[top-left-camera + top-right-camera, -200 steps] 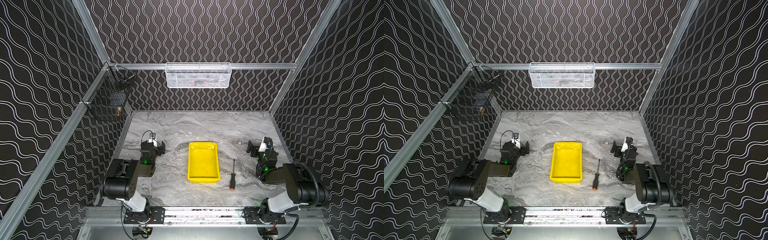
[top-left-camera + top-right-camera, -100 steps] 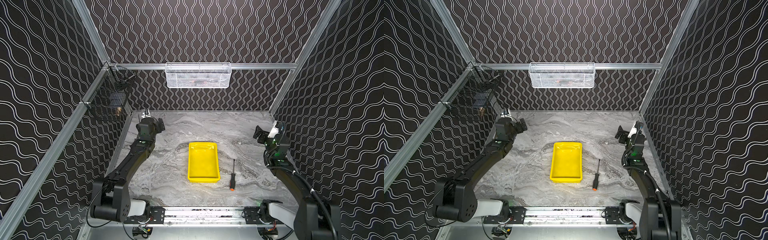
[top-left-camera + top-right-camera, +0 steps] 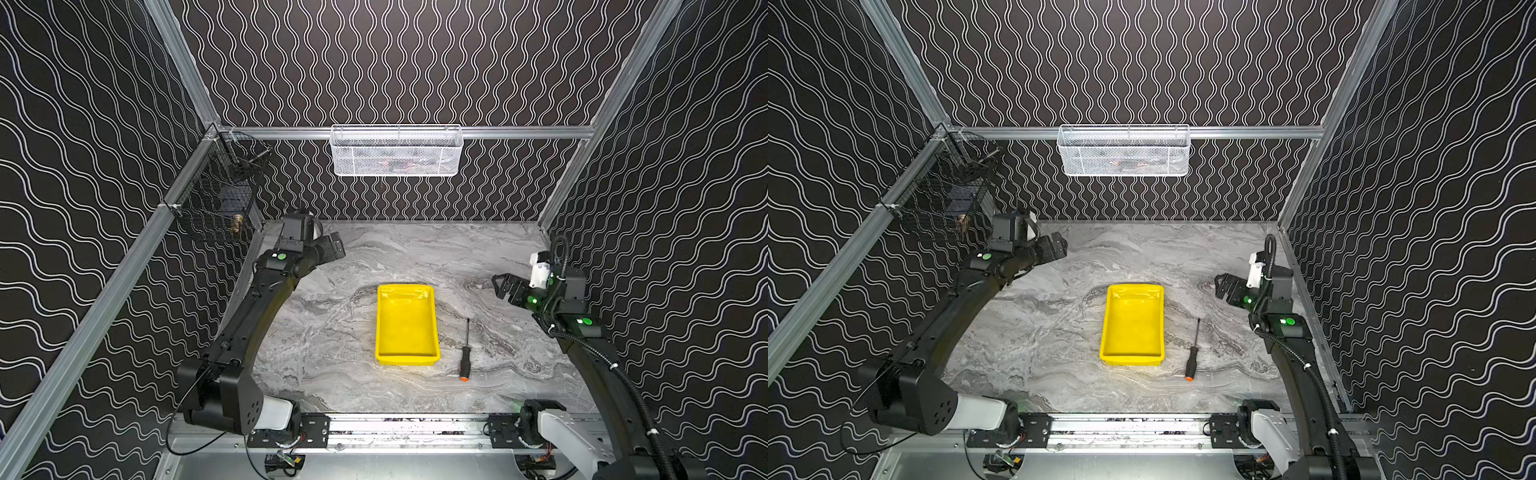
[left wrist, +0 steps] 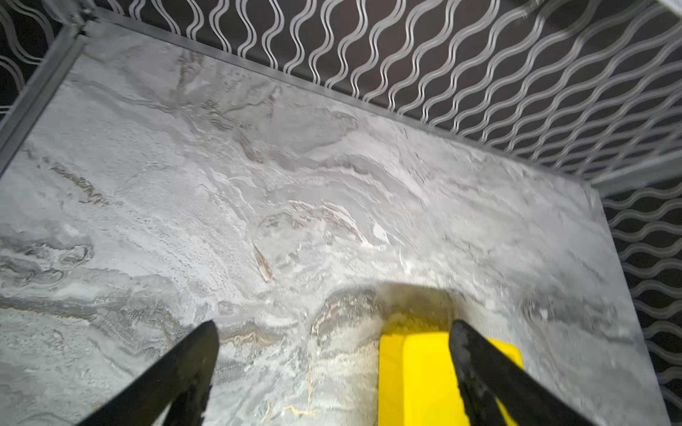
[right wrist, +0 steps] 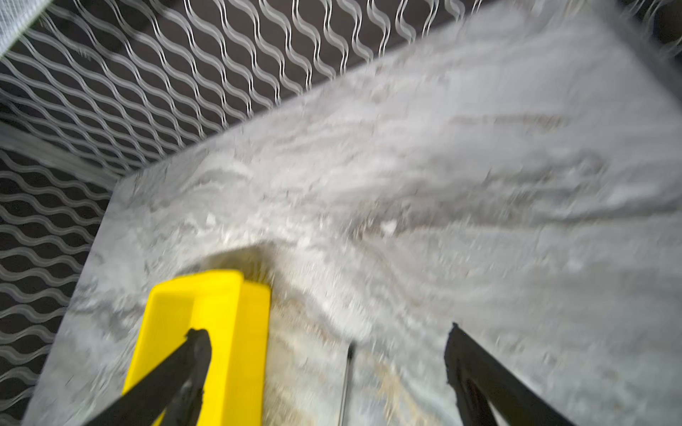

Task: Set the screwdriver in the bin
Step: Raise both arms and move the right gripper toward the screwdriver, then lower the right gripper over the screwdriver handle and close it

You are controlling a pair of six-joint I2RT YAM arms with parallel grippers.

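The yellow bin (image 3: 406, 332) lies empty. The screwdriver (image 3: 465, 352) lies flat just right of the bin, parallel to it and not touching: thin dark shaft, black handle, orange cap near the bin's front corner. The left gripper (image 4: 332, 332) and right gripper (image 5: 326, 337), on either side of the bin, gape wide, holding nothing.

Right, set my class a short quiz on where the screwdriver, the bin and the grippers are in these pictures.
1. The slim black-handled, orange-capped screwdriver lies: A) inside the shallow yellow plastic bin; B) on the grey marble table beside it; C) across its rim.
2. True or false: the right gripper is open and holds nothing.
3. Fill in: the bin holds ___.
Key: 1 B; 2 true; 3 nothing.
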